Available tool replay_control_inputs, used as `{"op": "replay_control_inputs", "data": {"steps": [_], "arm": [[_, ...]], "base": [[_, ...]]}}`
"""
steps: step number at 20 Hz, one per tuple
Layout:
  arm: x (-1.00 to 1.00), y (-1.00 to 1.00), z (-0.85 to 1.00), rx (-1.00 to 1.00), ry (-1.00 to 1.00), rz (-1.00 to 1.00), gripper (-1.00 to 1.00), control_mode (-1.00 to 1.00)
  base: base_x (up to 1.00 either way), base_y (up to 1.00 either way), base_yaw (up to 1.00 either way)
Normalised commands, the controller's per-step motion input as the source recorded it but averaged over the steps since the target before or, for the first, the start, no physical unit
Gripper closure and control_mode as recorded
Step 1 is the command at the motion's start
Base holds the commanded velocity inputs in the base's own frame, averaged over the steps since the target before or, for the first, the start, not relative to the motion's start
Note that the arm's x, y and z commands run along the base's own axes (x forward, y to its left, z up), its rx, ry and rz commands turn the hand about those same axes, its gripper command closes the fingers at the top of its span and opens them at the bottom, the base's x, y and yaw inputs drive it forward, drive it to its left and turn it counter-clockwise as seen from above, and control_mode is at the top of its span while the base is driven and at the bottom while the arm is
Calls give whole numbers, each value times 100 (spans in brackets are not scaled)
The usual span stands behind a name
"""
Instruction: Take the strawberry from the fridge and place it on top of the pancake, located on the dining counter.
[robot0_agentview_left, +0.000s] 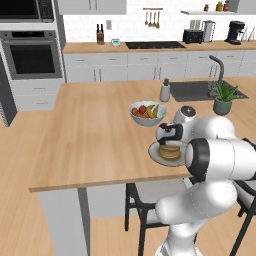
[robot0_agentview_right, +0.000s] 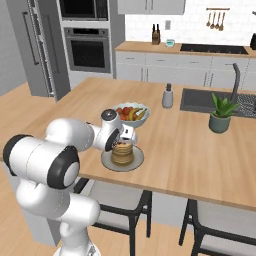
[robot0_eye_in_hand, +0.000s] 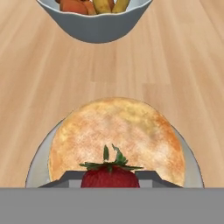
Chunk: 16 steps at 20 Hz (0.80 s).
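Observation:
The strawberry (robot0_eye_in_hand: 109, 177), dark red with green leaves, sits between my gripper's two dark finger tips, held just over the near edge of the pancake (robot0_eye_in_hand: 116, 135). The tan stack rests on a flat grey plate (robot0_eye_in_hand: 37, 162) on the light wood dining counter (robot0_agentview_left: 90, 140). From the base cameras, my gripper (robot0_agentview_left: 167, 142) hangs directly above the pancake (robot0_agentview_left: 170, 152), pointing down, shut on the berry. In the right base view the pancake (robot0_agentview_right: 122, 154) lies right under the hand. The grey fridge (robot0_agentview_right: 35, 45) stands far back on the left, doors closed.
A white fruit bowl (robot0_agentview_left: 146, 112) stands just behind the plate. A grey bottle (robot0_agentview_left: 164, 91), the sink (robot0_agentview_left: 192, 90) and a potted plant (robot0_agentview_left: 223, 97) lie farther back and right. Dark chairs (robot0_agentview_left: 145, 200) tuck under the counter's near edge.

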Motion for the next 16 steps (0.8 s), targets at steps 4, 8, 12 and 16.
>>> {"op": "replay_control_inputs", "data": {"steps": [4,8,12,16], "arm": [[0,-1,-21,0,0,0,100,-100],[0,-8,0,0,0,0,100,-100],[0,0,-7,0,0,0,100,-100],[-14,0,-20,0,0,0,100,-100]], "base": [[0,0,0],[0,0,0],[0,0,0],[0,0,0]]}}
